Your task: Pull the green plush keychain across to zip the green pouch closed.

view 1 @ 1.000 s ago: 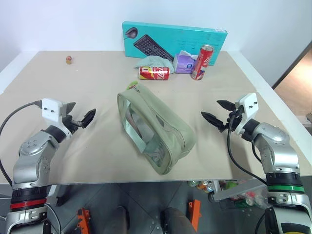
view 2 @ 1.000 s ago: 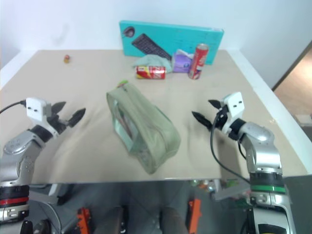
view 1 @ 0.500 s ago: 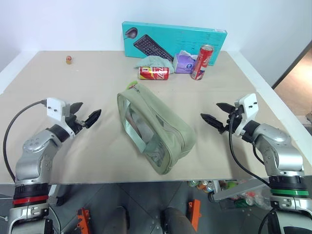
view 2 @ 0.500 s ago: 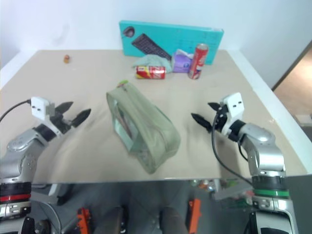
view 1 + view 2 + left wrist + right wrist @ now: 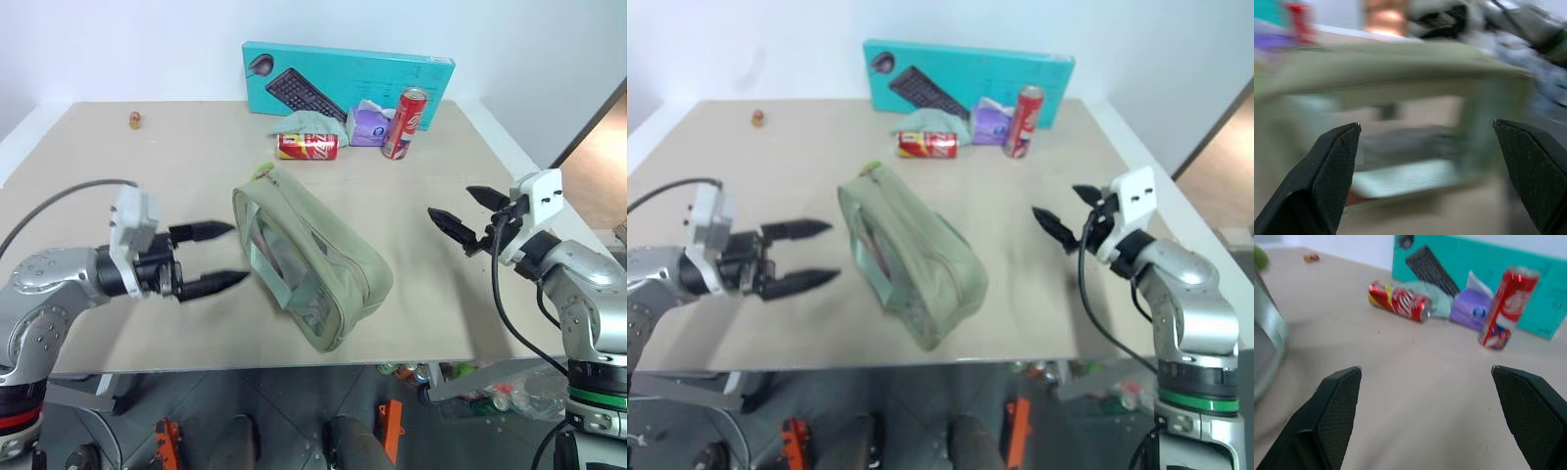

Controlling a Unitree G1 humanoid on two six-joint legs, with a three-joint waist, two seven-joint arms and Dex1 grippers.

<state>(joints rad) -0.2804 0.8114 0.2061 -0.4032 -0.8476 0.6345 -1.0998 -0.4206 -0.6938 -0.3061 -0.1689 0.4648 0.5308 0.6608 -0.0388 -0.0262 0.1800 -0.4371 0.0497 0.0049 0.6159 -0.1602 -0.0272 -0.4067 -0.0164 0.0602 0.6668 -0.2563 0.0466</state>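
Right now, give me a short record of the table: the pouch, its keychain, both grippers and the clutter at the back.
pouch: green pouch lying mid-table, slanting from far left to near right
keychain: green plush keychain at the pouch's far end
left gripper: left gripper, jaws open, beside the pouch's left side, apart from it
right gripper: right gripper, jaws open, right of the pouch, holding nothing
back of table: teal keyboard box, upright red can, red can lying down, purple pack

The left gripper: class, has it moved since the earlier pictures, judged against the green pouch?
Yes. The left gripper has swung toward the green pouch; its open fingers now point at the pouch's clear side, close but not touching.
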